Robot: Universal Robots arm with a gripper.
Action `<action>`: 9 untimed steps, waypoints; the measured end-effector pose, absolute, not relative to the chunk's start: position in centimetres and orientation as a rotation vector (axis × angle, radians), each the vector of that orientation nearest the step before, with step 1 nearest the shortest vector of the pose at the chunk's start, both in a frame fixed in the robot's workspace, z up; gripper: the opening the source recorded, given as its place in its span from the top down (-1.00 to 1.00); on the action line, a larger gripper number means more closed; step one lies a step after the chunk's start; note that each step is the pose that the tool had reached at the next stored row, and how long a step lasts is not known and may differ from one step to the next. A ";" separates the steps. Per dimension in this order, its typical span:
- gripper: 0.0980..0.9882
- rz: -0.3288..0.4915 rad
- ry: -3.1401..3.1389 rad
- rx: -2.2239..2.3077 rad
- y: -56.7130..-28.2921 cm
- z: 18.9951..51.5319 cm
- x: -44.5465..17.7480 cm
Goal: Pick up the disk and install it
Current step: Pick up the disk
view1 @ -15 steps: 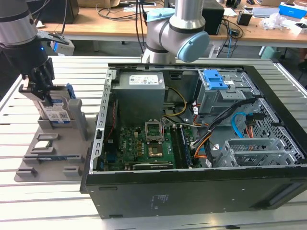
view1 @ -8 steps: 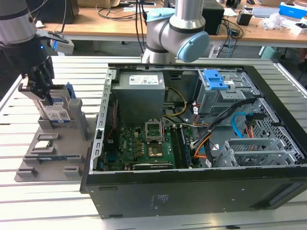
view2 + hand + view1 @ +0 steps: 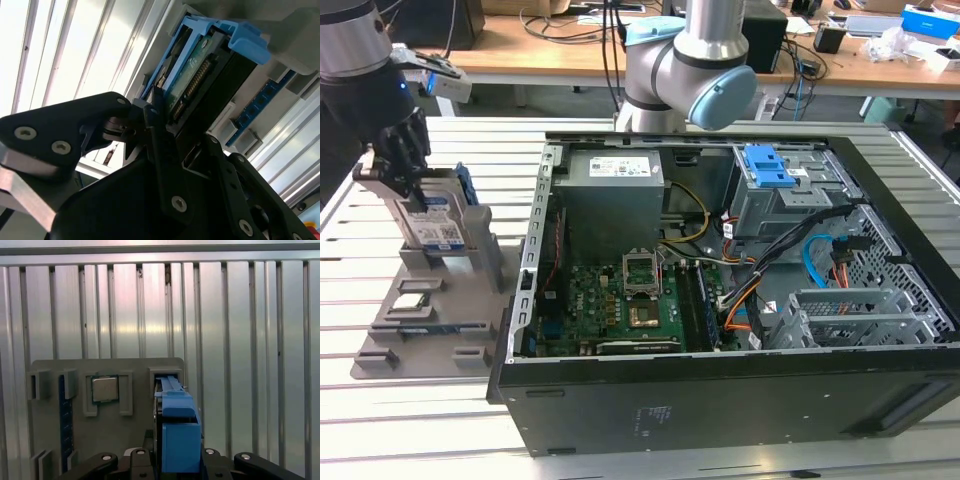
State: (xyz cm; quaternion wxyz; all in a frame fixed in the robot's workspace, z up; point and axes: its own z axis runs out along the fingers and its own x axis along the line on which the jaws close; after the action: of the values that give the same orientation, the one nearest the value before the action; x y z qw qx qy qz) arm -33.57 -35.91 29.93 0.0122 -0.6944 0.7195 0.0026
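The gripper (image 3: 412, 192) has its black fingers squeezed tight on both sides of the disk (image 3: 438, 230) and holds it near the top. The disk stands up on its thin edge in the grey holder (image 3: 420, 320), at the exterior view's left, beside the open computer case (image 3: 720, 400). In the first wrist view, a small square chip (image 3: 105, 389) sits in the holder near the disk.

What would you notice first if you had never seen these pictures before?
The big open computer case in the middle of the exterior view, with its green board and wires on show. Then, on the exterior view's left, the black gripper shut on the disk, which stands upright in a grey holder on the slatted metal table.
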 end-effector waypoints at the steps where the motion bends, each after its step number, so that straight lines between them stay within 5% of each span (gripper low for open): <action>1: 0.41 0.008 2.243 -2.165 -35.9 30.1 -33.6; 9: 0.41 0.008 2.243 -2.165 -35.8 31.8 -33.6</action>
State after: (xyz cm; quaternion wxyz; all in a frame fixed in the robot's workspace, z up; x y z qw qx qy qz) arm -33.55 -35.81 31.80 0.0121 -0.6944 0.7195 0.0026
